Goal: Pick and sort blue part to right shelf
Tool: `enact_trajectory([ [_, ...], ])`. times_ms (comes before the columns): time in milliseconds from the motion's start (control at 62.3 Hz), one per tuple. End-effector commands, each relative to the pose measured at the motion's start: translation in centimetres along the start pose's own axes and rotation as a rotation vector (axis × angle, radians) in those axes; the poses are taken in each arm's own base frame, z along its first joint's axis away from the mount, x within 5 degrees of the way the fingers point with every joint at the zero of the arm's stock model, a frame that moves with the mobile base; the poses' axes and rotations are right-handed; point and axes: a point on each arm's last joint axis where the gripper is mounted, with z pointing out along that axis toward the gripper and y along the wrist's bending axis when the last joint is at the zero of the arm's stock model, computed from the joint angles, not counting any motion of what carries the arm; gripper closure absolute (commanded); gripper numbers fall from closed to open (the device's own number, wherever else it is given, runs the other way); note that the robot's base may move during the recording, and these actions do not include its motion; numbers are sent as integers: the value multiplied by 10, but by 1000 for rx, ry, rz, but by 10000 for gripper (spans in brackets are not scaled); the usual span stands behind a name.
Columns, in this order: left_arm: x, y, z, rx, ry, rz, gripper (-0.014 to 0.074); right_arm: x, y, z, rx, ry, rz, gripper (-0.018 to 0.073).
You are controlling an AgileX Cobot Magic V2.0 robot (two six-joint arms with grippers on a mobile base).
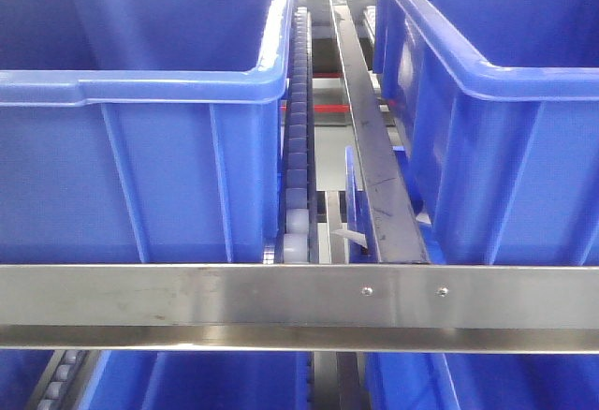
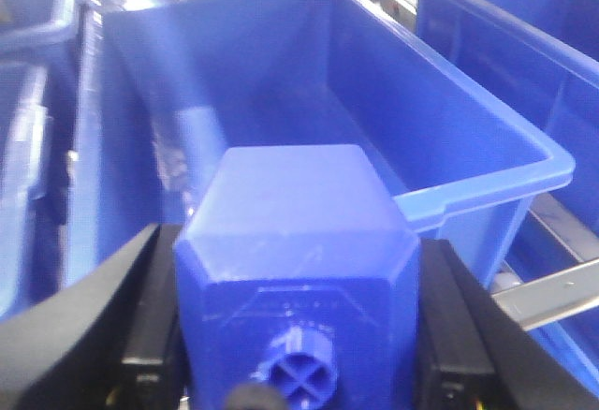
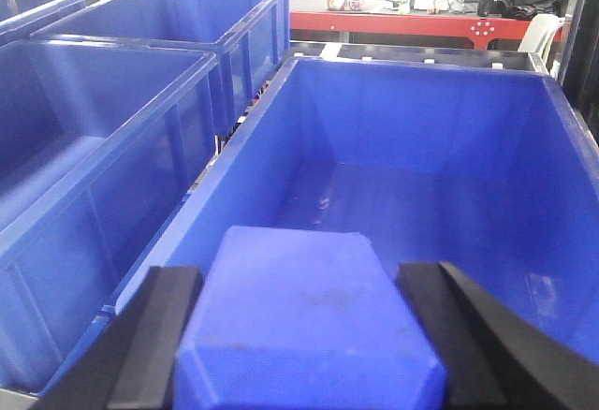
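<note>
Blue part (image 2: 298, 241) lower centre, left-wrist view, clamped in left pincer (image 2: 298, 330), before blue bin (image 2: 496, 129) | second blue part (image 3: 304, 326) lower centre, right-wrist view, clamped in right pincer (image 3: 304, 344), before another bin (image 3: 421, 120)

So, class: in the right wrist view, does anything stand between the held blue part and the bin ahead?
Nothing visible does. The blue part sits in the right gripper, and the bin beyond it is open-topped, with no lid or object across its mouth.
</note>
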Motion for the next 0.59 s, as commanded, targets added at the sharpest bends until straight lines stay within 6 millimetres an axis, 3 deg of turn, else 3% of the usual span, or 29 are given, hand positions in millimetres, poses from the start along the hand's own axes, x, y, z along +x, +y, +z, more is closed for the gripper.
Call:
enact_trajectory([
  [0, -37, -2, 16, 25, -60, -10, 274, -15, 2, 0, -20, -96, -28, 404],
  [160, -74, -5, 57, 36, 2, -50, 274, -15, 2, 0, -20, -96, -28, 404],
  [337, -105, -9, 117, 33, 106, -79, 274, -15, 2, 0, -20, -96, -28, 404],
  [433, -111, -8, 154, 7, 169, -68, 274, -15, 2, 0, -20, -96, -28, 404],
  [578, -107, 12, 207, -82, 255, -112, 274, -15, 2, 0, -20, -96, -28, 404],
])
